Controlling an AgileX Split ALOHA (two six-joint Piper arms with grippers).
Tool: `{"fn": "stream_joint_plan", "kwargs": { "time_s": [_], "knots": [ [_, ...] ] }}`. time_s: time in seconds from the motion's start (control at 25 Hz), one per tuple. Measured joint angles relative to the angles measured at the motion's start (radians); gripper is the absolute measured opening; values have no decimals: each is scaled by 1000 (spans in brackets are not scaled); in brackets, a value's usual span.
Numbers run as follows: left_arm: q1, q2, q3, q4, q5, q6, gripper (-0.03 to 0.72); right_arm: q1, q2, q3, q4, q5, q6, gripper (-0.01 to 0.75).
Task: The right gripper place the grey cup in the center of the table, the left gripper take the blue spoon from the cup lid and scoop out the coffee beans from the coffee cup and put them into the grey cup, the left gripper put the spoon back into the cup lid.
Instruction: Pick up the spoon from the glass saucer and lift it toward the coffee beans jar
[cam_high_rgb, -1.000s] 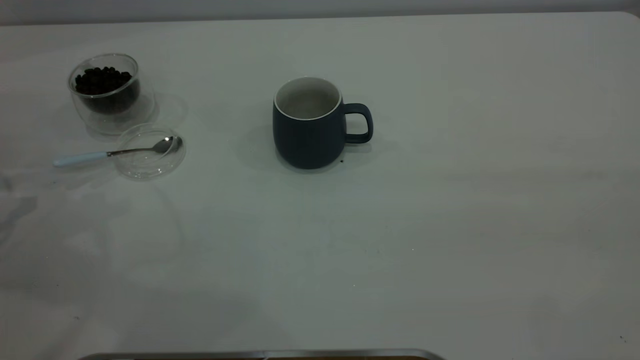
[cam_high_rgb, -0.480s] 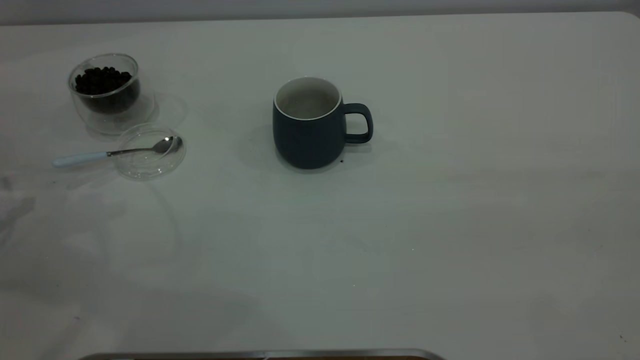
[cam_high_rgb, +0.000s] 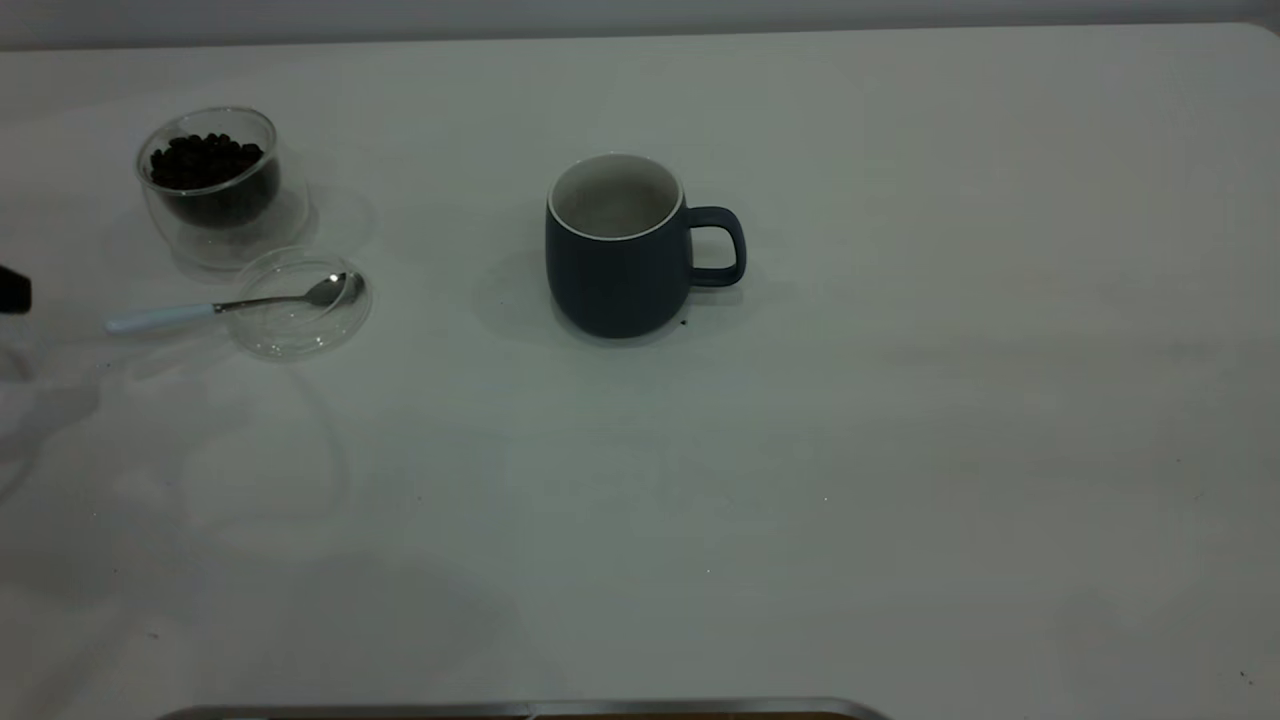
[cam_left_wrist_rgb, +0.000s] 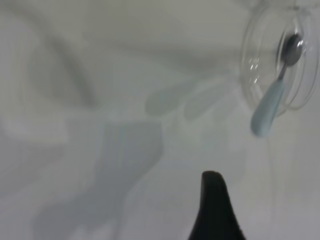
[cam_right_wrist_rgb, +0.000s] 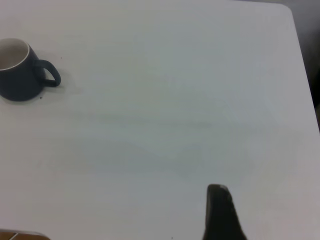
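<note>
exterior view: a large plain white desk (cam_high_rgb: 900, 400) carries a rounded dark blue-grey ceramic mug, the grey cup (cam_high_rgb: 618, 250), standing upright near the middle with its loop handle toward the right arm's side and its whitish interior showing no contents. at the far left stands a small clear double-walled glass tumbler, the coffee cup (cam_high_rgb: 212, 190), holding a heap of dark roasted coffee beans (cam_high_rgb: 205, 160). just beside it, nearer the camera, lies a shallow round clear glass cup lid (cam_high_rgb: 300, 305). a small blue spoon (cam_high_rgb: 235, 303) rests with its shiny metal bowl inside the lid and its pale blue handle reaching over the rim onto the desk. a black part of the left pincer (cam_high_rgb: 14, 290) shows at the left edge, near the handle's end but apart from it. left wrist view: one black tapered tip sits above bare desk, spoon and lid ahead; whether this pincer is released or clenched cannot be told. right wrist view: the right pincer (cam_right_wrist_rgb: 220, 212) hovers over bare desk well apart from the mug; its state cannot be told either.
</note>
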Motion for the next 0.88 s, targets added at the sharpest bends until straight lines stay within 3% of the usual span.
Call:
{"fn": "stream_joint_plan", "kwargs": {
  "time_s": [0.48,0.88],
  "knots": [
    [-6,76,-2,-94,7,103,586,0,0,0,0,0,0,503],
    [-102,90,-2,-248,-5,252,586,0,0,0,0,0,0,503]
  ]
}}
